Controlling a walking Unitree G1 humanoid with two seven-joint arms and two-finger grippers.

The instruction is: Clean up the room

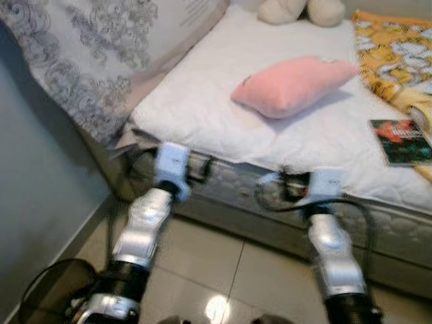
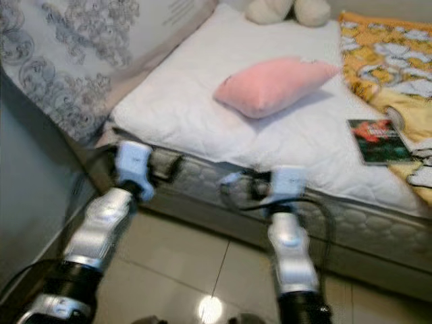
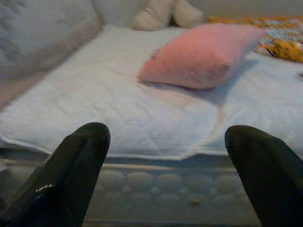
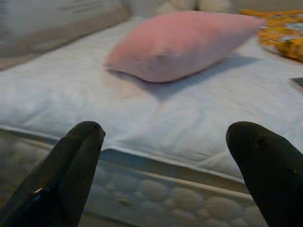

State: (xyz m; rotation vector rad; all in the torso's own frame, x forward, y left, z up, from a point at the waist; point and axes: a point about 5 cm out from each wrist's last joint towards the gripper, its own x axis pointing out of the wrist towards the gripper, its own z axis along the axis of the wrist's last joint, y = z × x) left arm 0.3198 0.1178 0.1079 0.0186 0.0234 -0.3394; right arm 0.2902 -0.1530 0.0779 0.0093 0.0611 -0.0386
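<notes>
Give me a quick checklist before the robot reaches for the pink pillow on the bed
1. Left gripper open and empty: ok.
2. Right gripper open and empty: ok.
3. Pink pillow in plain sight, nothing lying on it: ok.
4. Both grippers level with the mattress edge, short of the pillow: ok for a forward reach.
5. Book lies apart from the pillow, on its right: ok.
6. Whether the pillow is within reach from this stance: cannot tell.

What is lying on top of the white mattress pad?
On the mattress pad: a pink pillow, a book, an orange blanket and a cream stuffed toy. Anything beneath the pillow is hidden.
</notes>
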